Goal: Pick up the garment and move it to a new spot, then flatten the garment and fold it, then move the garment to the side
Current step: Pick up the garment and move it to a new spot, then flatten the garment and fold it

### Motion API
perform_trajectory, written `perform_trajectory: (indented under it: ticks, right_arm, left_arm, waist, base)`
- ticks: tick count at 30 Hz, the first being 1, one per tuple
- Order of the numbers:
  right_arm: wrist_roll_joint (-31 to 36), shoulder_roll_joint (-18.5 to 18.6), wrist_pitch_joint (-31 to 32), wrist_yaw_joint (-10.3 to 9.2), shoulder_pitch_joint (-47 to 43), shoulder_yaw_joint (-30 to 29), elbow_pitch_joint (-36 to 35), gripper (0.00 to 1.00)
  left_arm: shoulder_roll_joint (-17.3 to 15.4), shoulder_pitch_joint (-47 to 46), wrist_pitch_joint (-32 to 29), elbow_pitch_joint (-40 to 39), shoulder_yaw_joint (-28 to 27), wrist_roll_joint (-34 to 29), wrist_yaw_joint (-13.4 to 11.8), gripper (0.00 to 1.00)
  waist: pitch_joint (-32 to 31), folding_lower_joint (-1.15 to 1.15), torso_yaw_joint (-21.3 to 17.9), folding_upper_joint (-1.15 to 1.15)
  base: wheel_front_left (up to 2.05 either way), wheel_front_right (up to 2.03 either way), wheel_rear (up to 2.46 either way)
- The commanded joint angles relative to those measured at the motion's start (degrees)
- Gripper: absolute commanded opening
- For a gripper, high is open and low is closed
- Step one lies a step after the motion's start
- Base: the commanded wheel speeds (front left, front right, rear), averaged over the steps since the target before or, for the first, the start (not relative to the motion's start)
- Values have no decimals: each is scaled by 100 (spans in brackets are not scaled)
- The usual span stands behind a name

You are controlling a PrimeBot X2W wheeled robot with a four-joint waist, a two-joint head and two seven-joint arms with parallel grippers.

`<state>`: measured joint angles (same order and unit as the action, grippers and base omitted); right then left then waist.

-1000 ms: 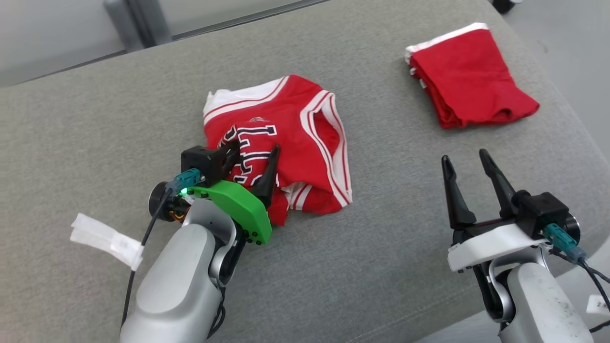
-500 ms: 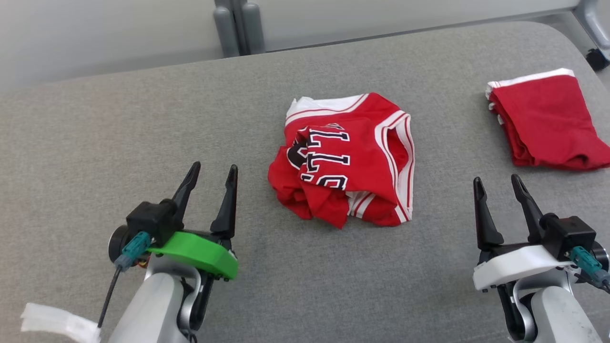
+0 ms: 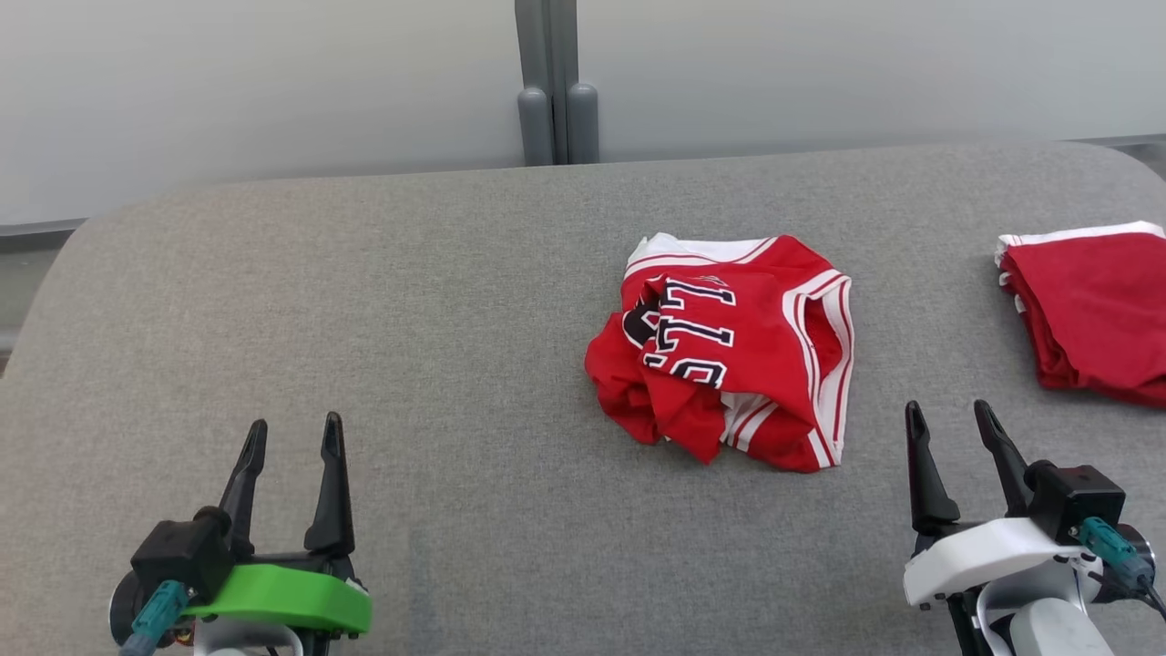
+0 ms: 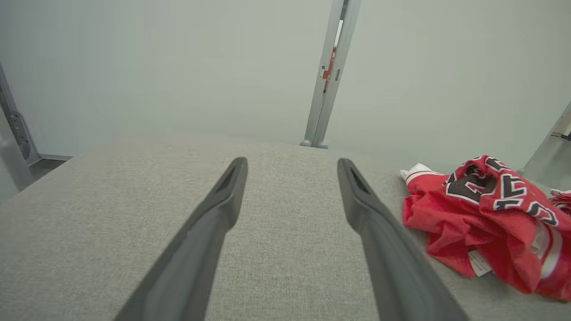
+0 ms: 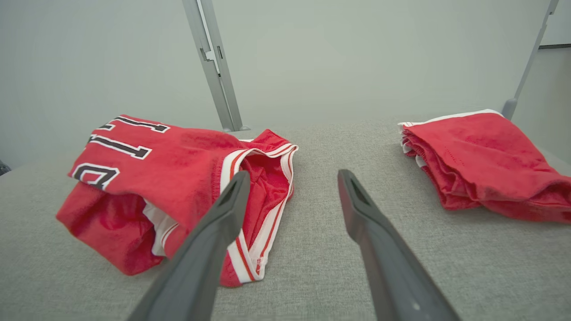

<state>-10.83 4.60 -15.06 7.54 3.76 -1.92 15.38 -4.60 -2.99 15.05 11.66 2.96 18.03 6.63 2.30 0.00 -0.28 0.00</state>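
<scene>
Lying nearest, low on the left: left gripper (image 3: 295, 421), fingers spread wide, empty. Hung over bare cushion (image 3: 410, 301), well apart from the jersey.

Low on the right: right gripper (image 3: 946, 405), likewise spread wide and empty. Stood near the jersey's right hem, not touching.

Mid-field, right of centre: jersey (image 3: 729, 364), red with white trim and dark lettering. Lay crumpled on the cushion, layers bunched and doubled over, with a white tag (image 4: 479, 263) showing at the near edge.

Further right: folded pile (image 3: 1093, 310), red with a white band. Lay apart from the jersey.

Farthest: post (image 3: 551, 91) against a pale wall.

Condition, as judged: not yet flattened or folded, so most of the task remained.

Risks, as judged:
- Could pinch only the top layer of the bunch and drag or drop the rest on the lift.
- Could seize several layers together and so fail to open the cloth flat.
- Could take mismatched edges, true corners being hidden in the bunch, and twist the cloth.
- Could set down too near the pile and snag or mix with it.
- Could dig fingertips into the soft cushion on a low approach.
</scene>
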Motion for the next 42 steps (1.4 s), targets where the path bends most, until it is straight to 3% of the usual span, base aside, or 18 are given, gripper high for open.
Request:
perform_trajectory:
  ticks: [1,15,21,26,33,38,42]
  right_arm:
    - [-6,-7,-14,-11,-58,-30,58,100]
    - [-69,-89,-14,-11,59,51,166,100]
    - [-68,-32,659,-11,486,508,350,100]
    - [46,-22,1350,-11,921,673,858,100]
    - [643,-139,1668,-11,1342,25,1725,100]
    - [519,-165,1681,-10,1492,59,2216,100]
    - [176,-231,1968,26,1524,517,2614,99]
  left_arm:
    - [18,85,14,19,-62,-68,44,100]
    - [136,160,9,-188,-2,-84,94,100]
    - [148,30,8,-244,60,-98,94,100]
    - [153,-114,9,-244,195,-60,94,100]
    - [162,-327,9,-269,376,-12,92,100]
    - [164,-398,9,-274,411,2,92,100]
    - [165,-432,9,-257,420,1,92,100]
  waist:
    - [-36,0,36,0]
    - [19,0,-4,0]
    - [182,0,54,0]
    - [397,0,227,0]
    - [764,0,522,0]
    - [886,0,624,0]
    - [897,0,664,0]
  base:
    - [0,0,0]
    - [0,0,0]
    - [0,0,0]
    - [0,0,0]
    - [0,0,0]
    - [0,0,0]
    - [0,0,0]
